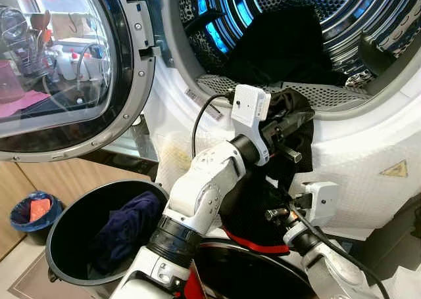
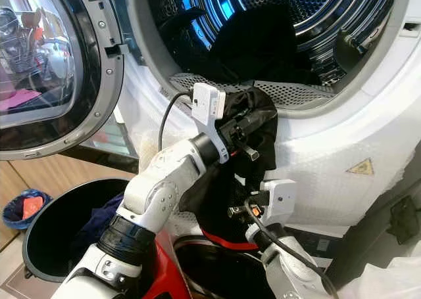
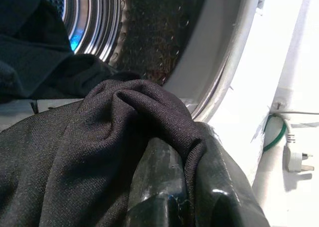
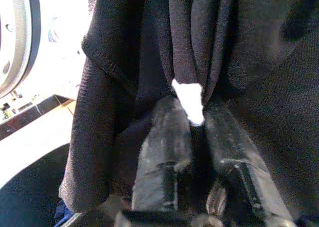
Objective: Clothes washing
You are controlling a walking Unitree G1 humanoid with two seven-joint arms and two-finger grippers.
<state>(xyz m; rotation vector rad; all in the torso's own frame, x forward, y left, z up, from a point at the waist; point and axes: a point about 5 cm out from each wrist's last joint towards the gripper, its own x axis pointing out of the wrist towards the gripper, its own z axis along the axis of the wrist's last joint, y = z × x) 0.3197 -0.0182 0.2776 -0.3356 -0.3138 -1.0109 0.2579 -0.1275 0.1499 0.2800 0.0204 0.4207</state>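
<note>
Both grippers, left gripper (image 3: 172, 187) and right gripper (image 4: 197, 132), clamped on black garment (image 1: 289, 125), fingertips buried in cloth

Daylight falls bright on the white tumble dryer (image 1: 368, 148), nearly washing out its front panel, while the drum (image 1: 276, 10) glows blue from its own inner light. The open door (image 1: 59, 69) glass mirrors a sunlit room. The black garment (image 3: 99, 152) swallows detail (folds barely readable). Both wrist views are soft, their near fingers (image 4: 164, 152) blurred.
</note>
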